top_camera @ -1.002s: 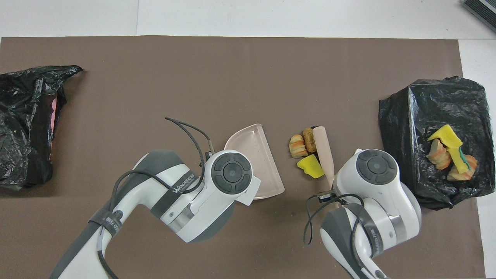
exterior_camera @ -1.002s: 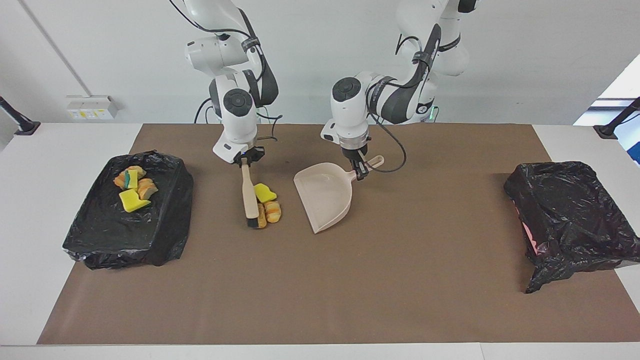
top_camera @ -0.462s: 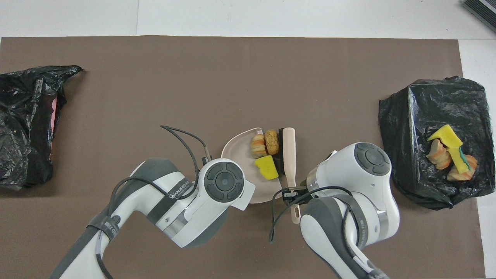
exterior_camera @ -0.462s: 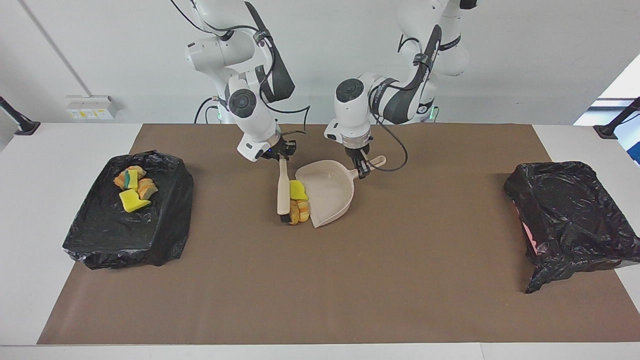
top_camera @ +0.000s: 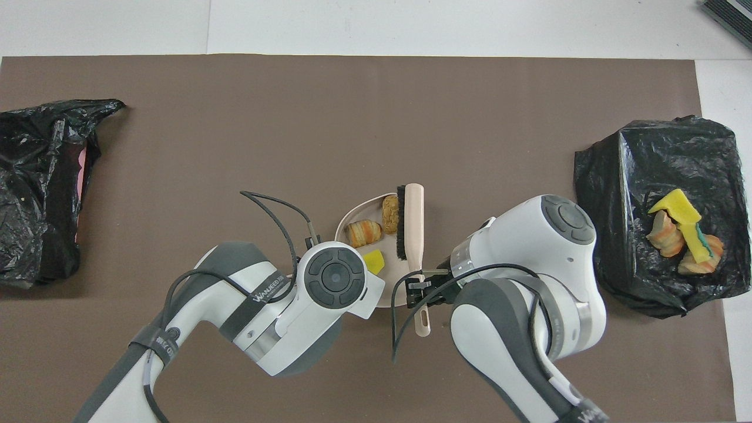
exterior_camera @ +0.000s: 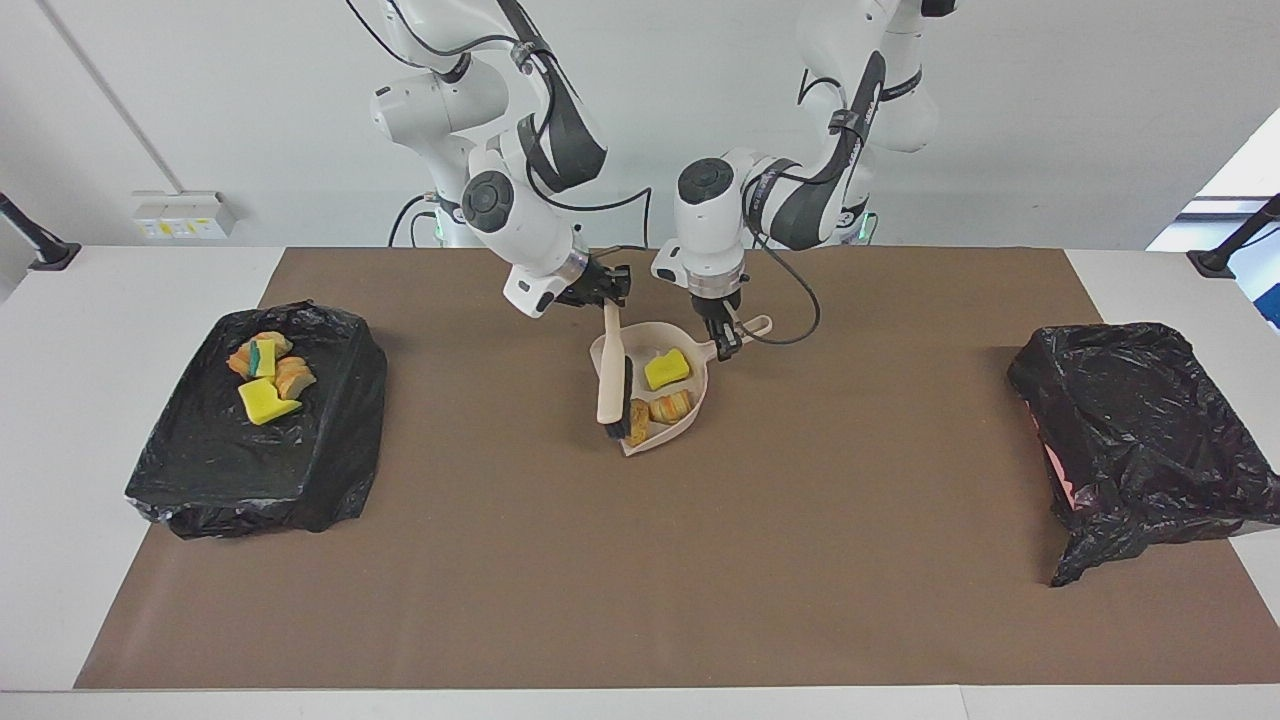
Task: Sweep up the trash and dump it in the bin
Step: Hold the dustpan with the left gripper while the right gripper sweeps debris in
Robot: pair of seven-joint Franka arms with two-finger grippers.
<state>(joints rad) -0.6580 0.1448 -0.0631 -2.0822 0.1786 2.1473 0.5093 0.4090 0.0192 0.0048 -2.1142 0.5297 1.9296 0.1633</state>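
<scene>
Item: trash, two lots. First lot, three scraps in the dustpan [exterior_camera: 655, 385]: one yellow sponge piece [exterior_camera: 667, 369] nearest the robots, one striped chunk [exterior_camera: 671, 406] by the rim away from the mouth, and one brown chunk [exterior_camera: 639, 422] toward the pan's open mouth. Second lot, a cluster of scraps [exterior_camera: 266, 378] on the black-bagged tray [exterior_camera: 200, 470] at the right arm's end of the surface. Brush [exterior_camera: 612, 380]: long axis running away from the robots, bristle head lying across the pan's mouth beside the brown chunk; handle gripped by the right pincer [exterior_camera: 611, 292], closed on it. Dustpan handle [exterior_camera: 745, 327]: clamped in the left pincer [exterior_camera: 726, 345], closed on it, so the loaded pan lay directly under that arm. Black-bagged bin [exterior_camera: 1140, 430]: at the left arm's end of the surface, well apart from the pan, the pan's mouth facing away from it. Assessment: sweeping of this lot looked complete; the left arm, nearer the bin, was the likely carrier.
</scene>
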